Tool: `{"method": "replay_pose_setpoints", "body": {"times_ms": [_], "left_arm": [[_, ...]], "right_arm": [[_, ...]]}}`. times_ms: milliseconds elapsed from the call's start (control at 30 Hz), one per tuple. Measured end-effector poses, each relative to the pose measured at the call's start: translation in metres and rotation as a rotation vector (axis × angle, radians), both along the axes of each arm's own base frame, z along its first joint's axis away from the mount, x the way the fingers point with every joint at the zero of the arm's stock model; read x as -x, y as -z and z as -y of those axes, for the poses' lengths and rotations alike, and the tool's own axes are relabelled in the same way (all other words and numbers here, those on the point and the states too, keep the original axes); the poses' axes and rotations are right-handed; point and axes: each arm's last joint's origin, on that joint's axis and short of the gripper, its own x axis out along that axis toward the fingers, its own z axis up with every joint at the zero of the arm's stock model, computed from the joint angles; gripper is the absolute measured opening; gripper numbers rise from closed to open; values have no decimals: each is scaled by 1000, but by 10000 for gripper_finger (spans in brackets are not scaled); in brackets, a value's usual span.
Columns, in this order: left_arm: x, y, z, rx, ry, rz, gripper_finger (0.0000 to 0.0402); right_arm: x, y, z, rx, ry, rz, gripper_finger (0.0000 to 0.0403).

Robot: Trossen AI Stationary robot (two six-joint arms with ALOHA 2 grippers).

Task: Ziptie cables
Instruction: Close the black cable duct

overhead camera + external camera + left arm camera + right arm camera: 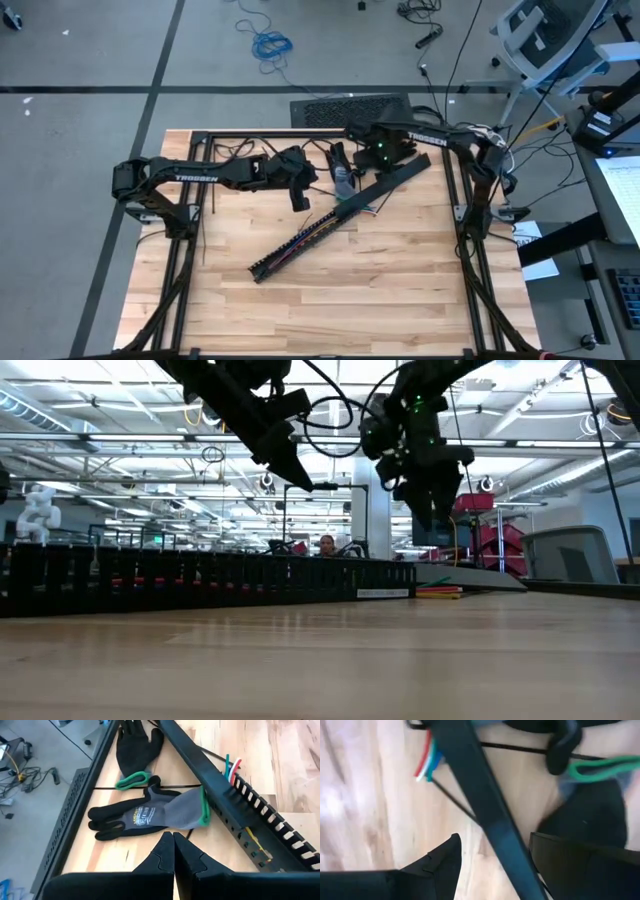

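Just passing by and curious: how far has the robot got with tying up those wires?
Barely begun. The wires lie loose in the black slotted rail, with no tie around them. The right gripper is open just above the rail; the left gripper is shut and empty near two gloves. All the tying remains.

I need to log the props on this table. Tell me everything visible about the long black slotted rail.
The black slotted rail looks like rigid plastic, with comb-like slots along its side walls. It lies flat and diagonal on the wooden table. Coloured cables run inside it, poking out at one end. A grey glove lies against its side there.
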Motion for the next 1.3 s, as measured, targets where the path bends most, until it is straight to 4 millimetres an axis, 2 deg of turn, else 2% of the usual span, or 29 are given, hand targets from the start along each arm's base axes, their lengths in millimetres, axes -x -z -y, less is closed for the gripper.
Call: {"method": "replay_pose_setpoints", "body": {"times_ms": [67,400,567,1133,1300], "left_arm": [[0,0,-1,-7,5,-1,0],[1,0,-2,-35,35,-17,0],[0,0,-2,-26,47,-14,0],[-2,-3,-3,-56,61,19,0],[-2,-3,-2,-52,58,19,0]], "right_arm": [[-3,3,-3,-16,-35,-6,224],[-20,45,0,-62,-110,-77,224],[-24,56,2,-69,-142,-87,224],[-18,85,24,-135,-130,-160,224],[-12,92,20,-172,-121,-202,212]]}}
